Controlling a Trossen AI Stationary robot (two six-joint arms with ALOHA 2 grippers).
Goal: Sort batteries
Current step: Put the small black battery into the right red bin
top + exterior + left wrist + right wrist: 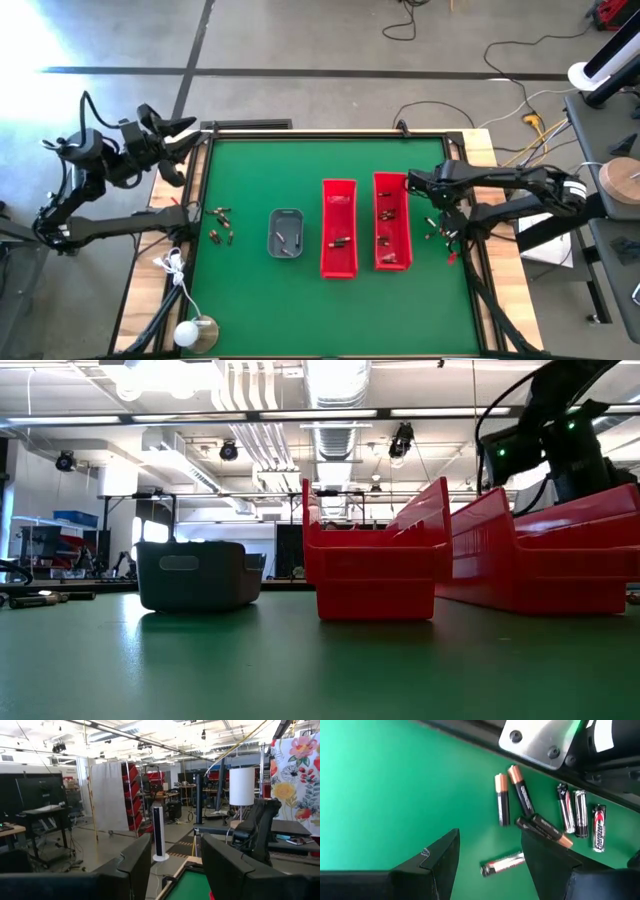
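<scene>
Batteries [521,795] lie loose on the green counter [260,170] beneath the right claw [490,855], which hangs just above them near the counter's right edge, beside the right-hand red bin [391,222]. Its two dark fingers [437,860] stand apart with nothing between them. Seen from the wrist, eight cells are scattered there: two with copper ends side by side, two more dark ones beside a finger, a silvery one lying flat, and three black-and-silver ones in a row. More batteries [221,225] sit in a small cluster near the counter's left side, close to the grey tray [286,232]. A few rest inside the two red bins; the left-hand bin [339,228] holds at least one. The left claw [175,870] waits off the counter's far left corner, raised and pointing into the room, its fingers spread and holding nothing.
</scene>
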